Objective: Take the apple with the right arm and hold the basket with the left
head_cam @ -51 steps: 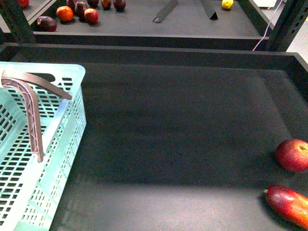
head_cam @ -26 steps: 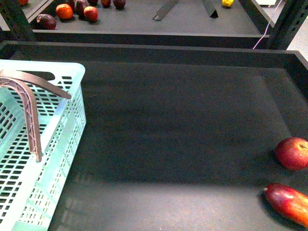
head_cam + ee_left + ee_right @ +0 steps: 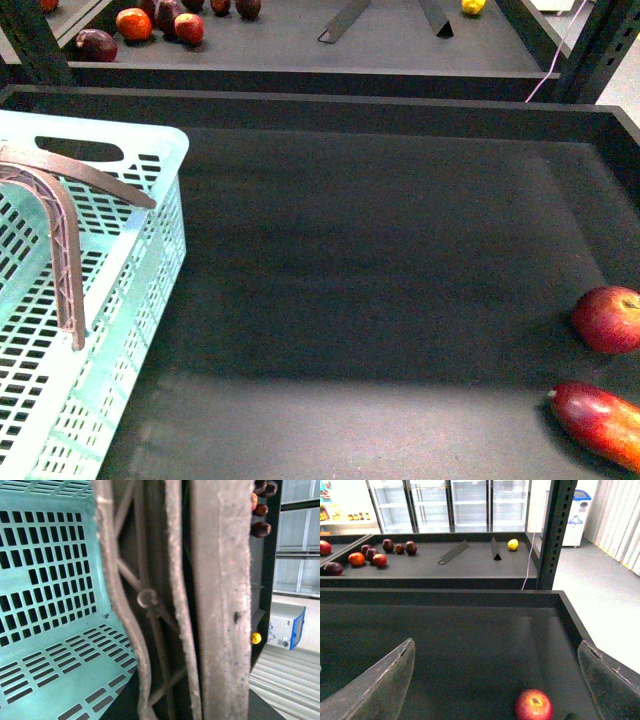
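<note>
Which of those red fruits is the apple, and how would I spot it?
Start at the big dark tray and go to its right edge, far across from the turquoise basket. Two red fruits lie there; the apple is the round one farther from the robot, while its neighbour is long and darker.

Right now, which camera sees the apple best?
The right wrist view: the apple is nearly whole, stem dimple showing, in front of the open right gripper. The front view crops it at the picture's edge. The left wrist view misses it, showing mostly basket.
</note>
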Tool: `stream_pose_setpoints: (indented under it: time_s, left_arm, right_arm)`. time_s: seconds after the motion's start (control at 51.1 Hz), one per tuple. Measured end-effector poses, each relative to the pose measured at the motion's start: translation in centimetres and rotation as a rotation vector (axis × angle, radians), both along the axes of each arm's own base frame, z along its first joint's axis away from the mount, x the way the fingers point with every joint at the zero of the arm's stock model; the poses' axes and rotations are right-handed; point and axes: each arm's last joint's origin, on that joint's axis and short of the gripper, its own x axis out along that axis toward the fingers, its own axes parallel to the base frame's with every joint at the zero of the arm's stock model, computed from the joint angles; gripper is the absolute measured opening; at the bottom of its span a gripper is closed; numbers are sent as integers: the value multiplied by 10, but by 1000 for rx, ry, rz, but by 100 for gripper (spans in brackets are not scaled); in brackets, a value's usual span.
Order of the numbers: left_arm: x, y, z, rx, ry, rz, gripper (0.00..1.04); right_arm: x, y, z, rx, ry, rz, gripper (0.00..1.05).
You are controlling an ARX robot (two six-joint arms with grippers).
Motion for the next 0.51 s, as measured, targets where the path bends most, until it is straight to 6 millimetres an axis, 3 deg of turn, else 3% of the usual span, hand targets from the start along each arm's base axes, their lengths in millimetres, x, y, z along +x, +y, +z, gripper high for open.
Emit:
stream_pose_setpoints:
  time_s: [0.274, 0.509]
  left_arm:
    - [-24, -28, 54, 101, -93, -145, 17]
    - [-31, -72, 67, 131, -111, -365, 17]
  right_arm:
    - [0, 0, 0, 0, 0, 0, 96]
    - [0, 0, 0, 0, 0, 0, 96]
